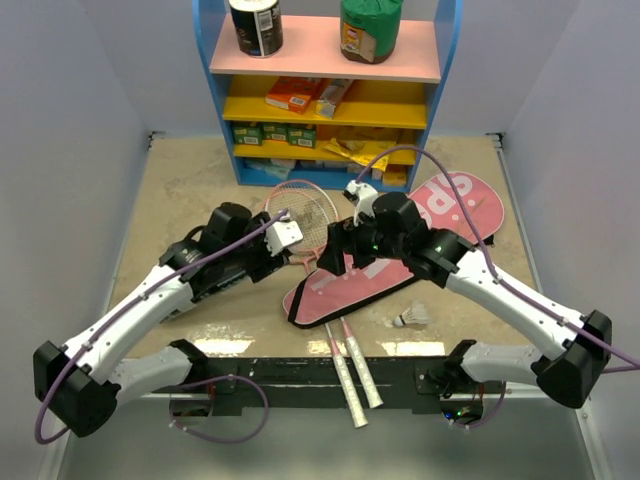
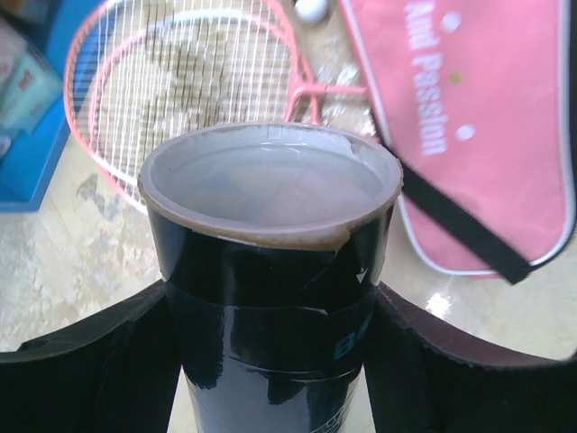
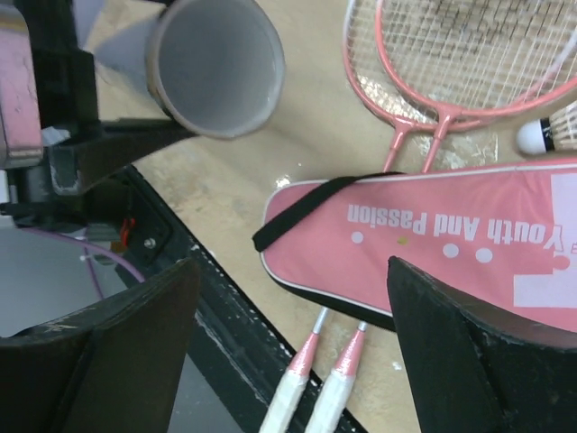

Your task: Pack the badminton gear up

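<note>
My left gripper (image 2: 270,361) is shut on the long black tube (image 2: 270,262), whose capped end faces the camera. In the right wrist view the tube (image 3: 216,63) hangs at the upper left. My right gripper (image 3: 293,352) stands open above the pink bag (image 3: 433,244), with nothing between its fingers. Two pink rackets lie under the bag, heads (image 3: 460,54) beyond it and white handles (image 3: 315,397) toward the table's near edge. One shuttlecock (image 3: 541,135) lies by the racket throats. Another shuttlecock (image 1: 410,318) lies right of the bag (image 1: 440,205). Both grippers, left (image 1: 288,258) and right (image 1: 345,252), meet over the rackets.
A blue and yellow shelf unit (image 1: 330,100) with boxes, packets and two jars on top stands at the back. A black rail (image 1: 320,370) runs along the table's near edge, with the racket handles (image 1: 355,385) sticking out over it. Grey walls close in left and right.
</note>
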